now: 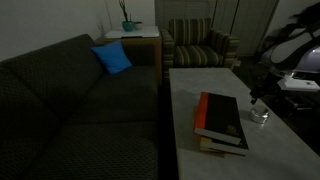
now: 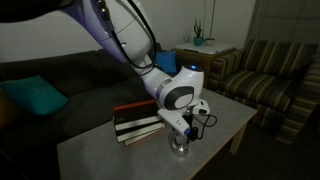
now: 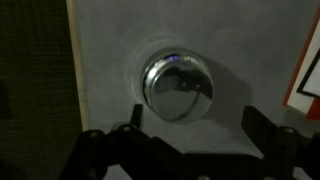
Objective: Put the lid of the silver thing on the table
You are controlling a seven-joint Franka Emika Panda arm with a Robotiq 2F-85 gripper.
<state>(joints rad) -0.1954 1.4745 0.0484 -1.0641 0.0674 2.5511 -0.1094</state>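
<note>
Claw (image 3: 192, 122) nearest: fingers (image 3: 130, 125) spread wide apart, empty, hanging just above the tin (image 3: 178, 90). Left to right in the wrist view: pale table (image 3: 105, 60), tin, red edge of the books (image 3: 310, 75). Lid (image 3: 180, 76) looks seated on the tin, which stands on the table near the books. Judged light, stiff, polished metal, likely slippery under the pads. Best hold: pinch across the lid's rim, opposite sides, then lift straight. Tin closed, contents hidden.
</note>
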